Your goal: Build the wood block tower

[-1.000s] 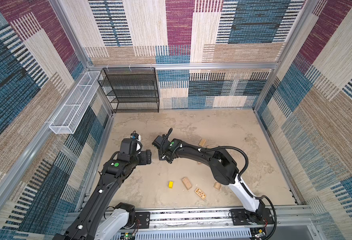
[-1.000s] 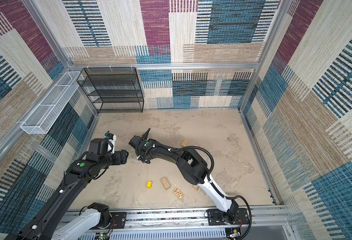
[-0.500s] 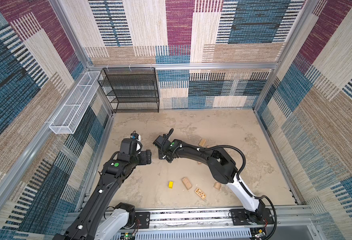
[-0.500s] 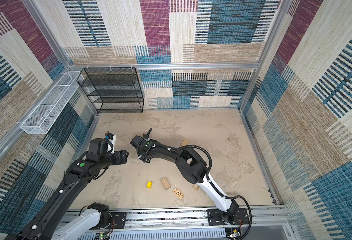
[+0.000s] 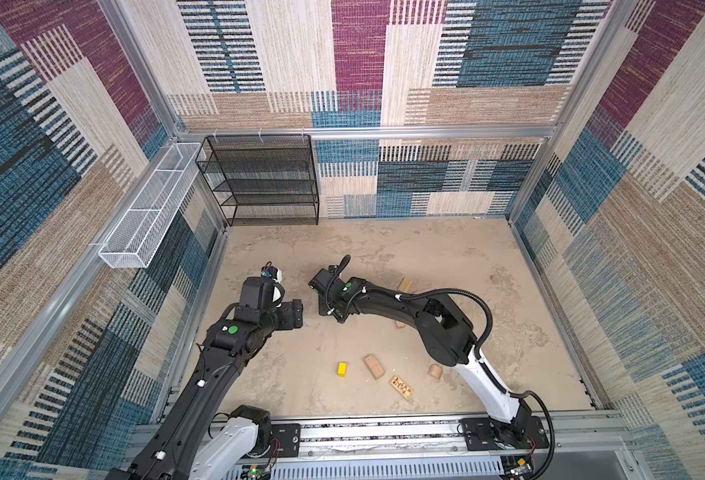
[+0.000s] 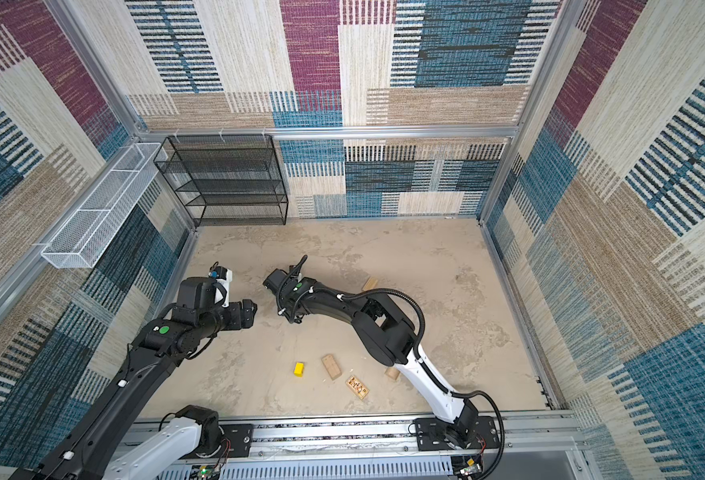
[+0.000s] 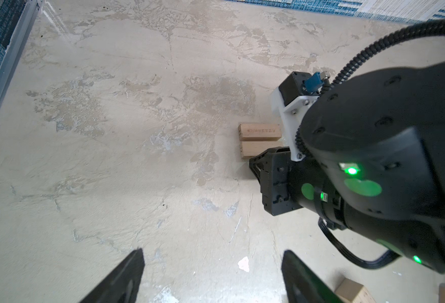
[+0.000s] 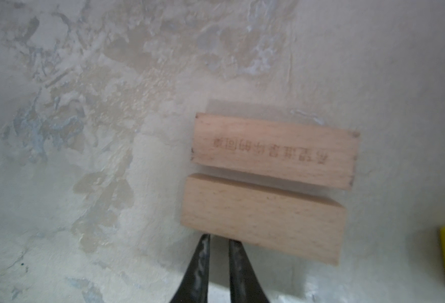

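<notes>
Only two tan blocks [image 8: 263, 220] laid side by side (nothing stacked); right gripper [image 8: 218, 240] narrow, left gripper [image 7: 213, 265] wide, both empty

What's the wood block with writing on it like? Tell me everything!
The lettered wood block is a pale tan oblong, grain showing, with a row of faint brownish characters along its top face and dark marks at its corners. It lies flat on the mottled beige tabletop, its long side close beside a plain tan block; whether they touch is unclear. Nothing grips it.
</notes>
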Robot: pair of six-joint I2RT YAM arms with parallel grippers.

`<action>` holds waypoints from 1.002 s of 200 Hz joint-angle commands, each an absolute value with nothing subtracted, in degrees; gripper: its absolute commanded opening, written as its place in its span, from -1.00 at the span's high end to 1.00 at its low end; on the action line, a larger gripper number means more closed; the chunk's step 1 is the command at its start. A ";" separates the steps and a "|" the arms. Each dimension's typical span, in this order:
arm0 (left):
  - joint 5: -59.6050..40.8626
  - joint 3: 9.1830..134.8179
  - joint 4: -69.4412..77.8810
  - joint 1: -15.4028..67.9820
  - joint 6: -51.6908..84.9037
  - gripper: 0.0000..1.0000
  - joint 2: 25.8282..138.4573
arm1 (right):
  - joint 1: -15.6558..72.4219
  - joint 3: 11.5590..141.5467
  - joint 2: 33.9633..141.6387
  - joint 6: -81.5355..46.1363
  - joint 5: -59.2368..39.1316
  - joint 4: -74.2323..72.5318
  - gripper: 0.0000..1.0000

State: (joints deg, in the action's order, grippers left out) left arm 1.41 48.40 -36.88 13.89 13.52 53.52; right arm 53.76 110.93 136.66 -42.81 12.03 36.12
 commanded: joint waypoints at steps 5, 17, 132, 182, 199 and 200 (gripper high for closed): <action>2.02 48.60 -37.17 13.89 14.23 -0.74 53.46 | 53.51 110.43 136.86 -42.98 11.95 38.12 0.64; 1.93 48.58 -37.09 13.89 14.24 -0.74 53.52 | 53.48 110.39 136.80 -42.86 11.95 38.02 0.64; 1.58 48.55 -36.87 13.89 14.29 -0.74 53.81 | 53.34 108.10 134.68 -41.65 10.88 37.97 0.57; 1.58 48.60 -36.91 13.88 14.24 -0.74 53.94 | 53.08 107.14 134.59 -41.66 10.84 37.40 0.63; 1.63 48.60 -36.91 13.89 14.24 -0.73 53.95 | 52.91 107.14 134.65 -41.66 10.81 37.18 0.64; 1.60 48.56 -36.91 13.84 14.24 -0.73 54.00 | 52.91 107.14 134.69 -41.70 10.81 37.18 0.64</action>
